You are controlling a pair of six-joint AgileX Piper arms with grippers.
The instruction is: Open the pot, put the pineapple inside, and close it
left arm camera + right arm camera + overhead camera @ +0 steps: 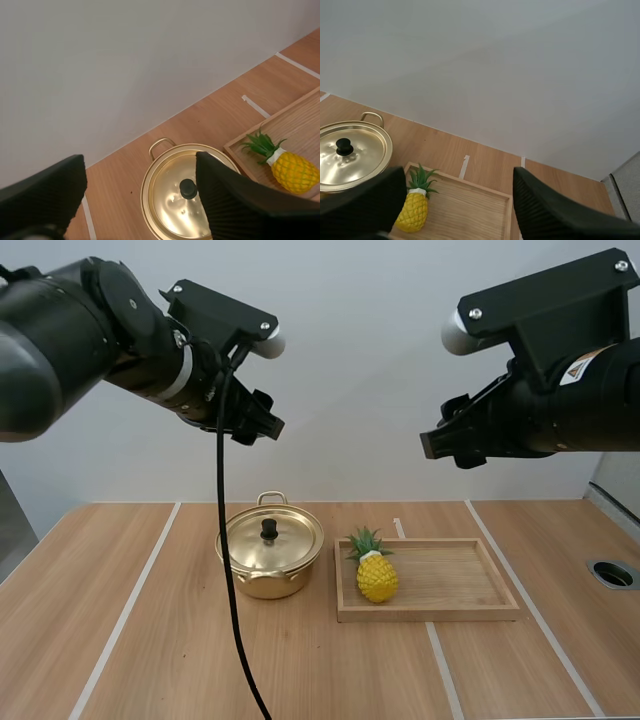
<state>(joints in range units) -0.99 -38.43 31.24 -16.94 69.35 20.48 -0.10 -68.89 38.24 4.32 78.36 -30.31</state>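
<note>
- The pot [270, 560] is set on the worktop [130, 640] and is closed by its lid [290, 540], at the centre of which a black knob [268, 530] is fitted.
- A wooden tray [450, 613] is placed just beside the pot, on the pot's right in the high view; whether the two touch cannot be told.
- The pineapple [377, 576] is found inside the tray, at the end nearest the pot.
- The left claw [258, 426] is held in the air above the pot, well apart from it. It is released: its fingers [45, 195] are spread, ribbed faces turned to each other, and nothing is gripped.
- The right claw [440, 445] is held at a similar height, to the right of the pot and above the tray. It is likewise released: its fingers [555, 210] are spread and nothing is gripped.
</note>
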